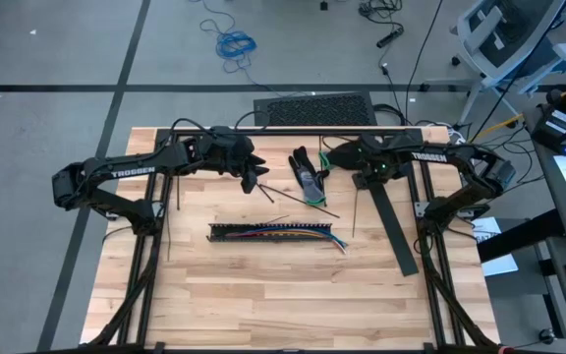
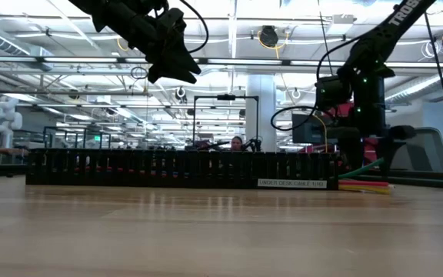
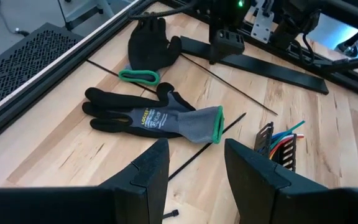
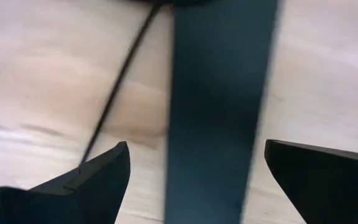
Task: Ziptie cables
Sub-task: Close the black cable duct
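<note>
Pale wooden table (image 1: 263, 285) carried the cables (image 1: 293, 234) in the slotted rail (image 1: 234, 232) near its middle, with the zipties (image 1: 312, 202) scattered behind it beside two gloves (image 1: 309, 175). My guess was that a thin, flat ziptie could slip from a pinch, or the fingers could snag a glove lying so close. The left gripper (image 3: 194, 165) hung above the table, fingers partly apart and empty, while the right gripper (image 4: 194, 171) stood wide open just over a flat black strip (image 1: 393, 228), gripping nothing.
</note>
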Tool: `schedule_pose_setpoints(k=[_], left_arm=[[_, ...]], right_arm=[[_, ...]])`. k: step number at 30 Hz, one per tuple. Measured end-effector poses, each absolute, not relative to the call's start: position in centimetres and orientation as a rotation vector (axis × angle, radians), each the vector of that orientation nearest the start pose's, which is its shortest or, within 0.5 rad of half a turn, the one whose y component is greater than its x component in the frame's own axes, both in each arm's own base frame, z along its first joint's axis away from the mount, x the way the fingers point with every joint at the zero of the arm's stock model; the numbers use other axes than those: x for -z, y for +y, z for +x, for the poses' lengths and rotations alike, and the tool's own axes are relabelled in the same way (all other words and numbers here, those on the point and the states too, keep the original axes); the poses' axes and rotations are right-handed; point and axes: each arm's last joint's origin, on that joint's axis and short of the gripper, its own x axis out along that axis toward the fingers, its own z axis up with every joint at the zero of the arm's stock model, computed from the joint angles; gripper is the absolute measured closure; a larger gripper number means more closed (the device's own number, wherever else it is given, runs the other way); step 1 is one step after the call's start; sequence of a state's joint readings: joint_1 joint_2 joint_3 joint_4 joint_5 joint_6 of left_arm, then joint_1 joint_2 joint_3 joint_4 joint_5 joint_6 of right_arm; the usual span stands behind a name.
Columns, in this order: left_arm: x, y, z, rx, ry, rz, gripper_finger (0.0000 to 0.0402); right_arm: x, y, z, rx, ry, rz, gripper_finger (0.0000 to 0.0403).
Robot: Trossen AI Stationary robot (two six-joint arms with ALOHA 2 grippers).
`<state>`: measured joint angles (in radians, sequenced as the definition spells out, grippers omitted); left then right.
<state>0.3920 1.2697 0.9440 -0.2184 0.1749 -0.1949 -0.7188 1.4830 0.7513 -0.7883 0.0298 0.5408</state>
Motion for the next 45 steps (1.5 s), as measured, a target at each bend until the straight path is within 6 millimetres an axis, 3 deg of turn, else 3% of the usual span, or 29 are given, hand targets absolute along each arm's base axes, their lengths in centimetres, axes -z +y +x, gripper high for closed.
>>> schedule_pose_setpoints(k=[21,26,38,45], left_arm=[[-28.4,10.0,25.7,-0.269,0.502,-0.349,0.0251],[-28.4,10.0,25.7,-0.269,0.502,-0.349,0.0251],[-28.4,10.0,25.7,-0.269,0.502,-0.349,0.0251],[-28.4,10.0,25.7,-0.270,0.502,-0.349,0.0251]], right_arm=[[-14.5,-14.7,17.2,1.052,1.228,0.884,0.0044],[-14.5,-14.5,17.4,0.957,1.249,0.902,0.0044],[-14.5,-14.4,17.3,0.933,1.275,0.872,0.0044],[-12.8,-13.9,16.5,0.969,1.318,0.906,0.0044]])
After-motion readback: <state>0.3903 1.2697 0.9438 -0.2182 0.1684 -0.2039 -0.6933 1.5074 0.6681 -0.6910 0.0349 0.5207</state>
